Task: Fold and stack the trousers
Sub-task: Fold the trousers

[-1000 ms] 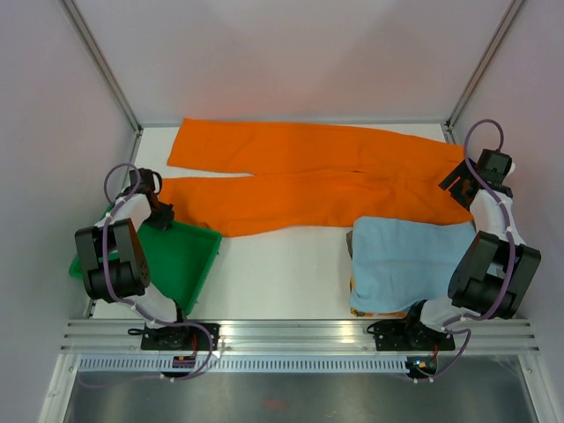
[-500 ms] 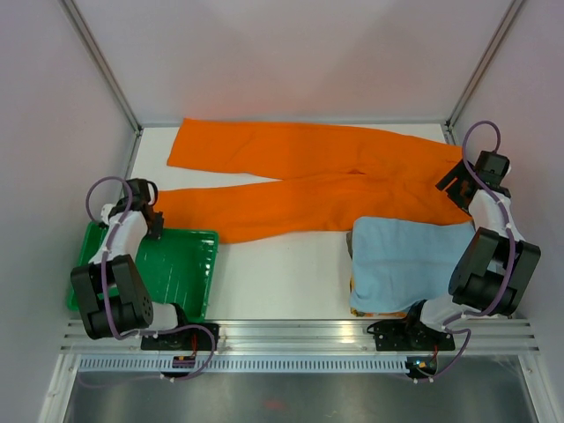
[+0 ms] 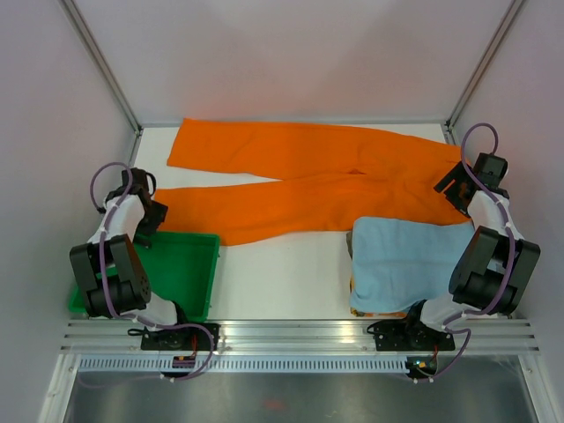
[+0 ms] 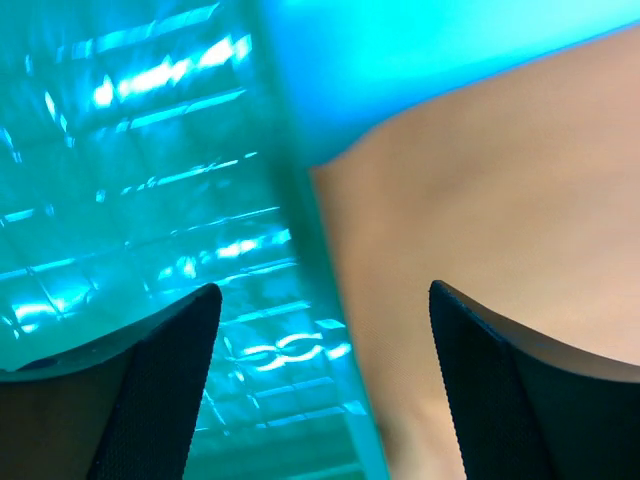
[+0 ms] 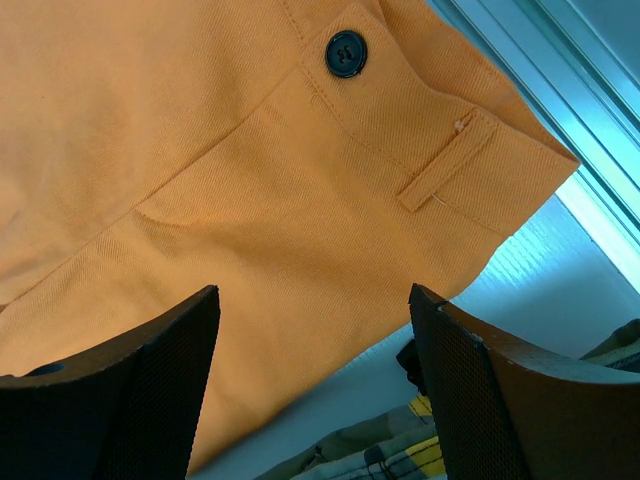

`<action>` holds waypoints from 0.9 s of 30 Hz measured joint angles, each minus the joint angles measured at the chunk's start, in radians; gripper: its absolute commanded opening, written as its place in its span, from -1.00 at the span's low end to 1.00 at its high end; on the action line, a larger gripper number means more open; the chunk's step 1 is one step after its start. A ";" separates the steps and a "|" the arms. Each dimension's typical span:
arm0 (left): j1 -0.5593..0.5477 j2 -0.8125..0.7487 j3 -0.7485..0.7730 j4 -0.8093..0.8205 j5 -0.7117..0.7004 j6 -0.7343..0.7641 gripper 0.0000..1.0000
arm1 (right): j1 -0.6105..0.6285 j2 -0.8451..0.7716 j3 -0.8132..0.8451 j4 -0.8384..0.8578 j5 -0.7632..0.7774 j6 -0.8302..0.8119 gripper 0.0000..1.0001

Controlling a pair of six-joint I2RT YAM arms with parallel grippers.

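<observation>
The orange trousers (image 3: 308,181) lie spread flat across the back of the table, waist to the right and both legs reaching left. My left gripper (image 3: 150,214) hovers open at the end of the near leg. In the left wrist view the left gripper (image 4: 325,288) is empty, with the trouser fabric (image 4: 480,200) below on the right. My right gripper (image 3: 454,183) is open over the waist end. The right wrist view shows the right gripper (image 5: 312,290) above the waistband, whose dark button (image 5: 346,52) and belt loop (image 5: 447,160) are visible, with nothing held.
A green tray (image 3: 204,280) sits at the near left, and its rim (image 4: 300,200) is right under my left gripper. A light blue cloth (image 3: 405,260) lies near right, overlapping the trousers' waist. Plaid fabric (image 5: 400,455) peeks out beneath. Metal frame posts flank the table.
My left gripper pulled at the green tray's rim, then opened and let it go. The green tray has shifted and straightened. The right arm has barely moved.
</observation>
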 measured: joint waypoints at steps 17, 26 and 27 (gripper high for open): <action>-0.027 -0.050 0.115 0.116 0.164 0.075 0.74 | 0.000 0.026 -0.006 0.015 -0.018 0.002 0.66; -0.075 0.155 0.114 0.151 0.171 0.064 0.73 | 0.000 0.026 -0.009 0.018 -0.014 0.001 0.66; -0.075 0.170 0.113 0.155 0.171 0.056 0.72 | 0.000 0.026 -0.009 0.018 -0.014 0.001 0.67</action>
